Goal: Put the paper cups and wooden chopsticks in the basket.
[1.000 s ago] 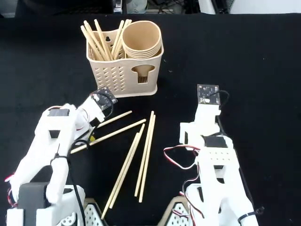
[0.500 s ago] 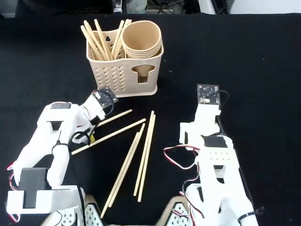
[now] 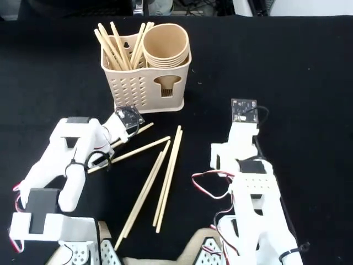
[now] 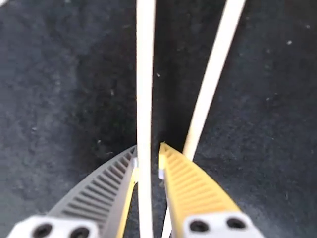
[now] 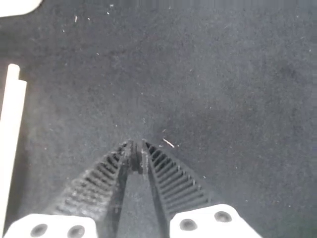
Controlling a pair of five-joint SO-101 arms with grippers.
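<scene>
While I look down over the black table (image 3: 309,83), the basket (image 3: 144,88) stands at its far side. The paper cups (image 3: 166,45) are stacked in one compartment, and a bunch of upright chopsticks (image 3: 117,47) leans in the compartment beside them. Several loose chopsticks (image 3: 165,176) lie on the cloth between the two arms. The left arm (image 3: 74,149) bends over the near ends of two of them, just in front of the basket. The right arm (image 3: 248,182) sits well apart from the sticks.

From the left wrist, the left gripper (image 4: 147,159) is closed down to just over a stick's width. Its grey and yellow fingers stand either side of a chopstick (image 4: 145,69), which runs straight out between them. A second chopstick (image 4: 214,74) lies just beside it, slanting away past the yellow finger; I cannot tell whether it touches.

From the right wrist, the right gripper (image 5: 136,148) is fully closed, tip against tip, with nothing between, over bare cloth. Two stick ends (image 5: 12,114) lie off to one side, apart from it.
</scene>
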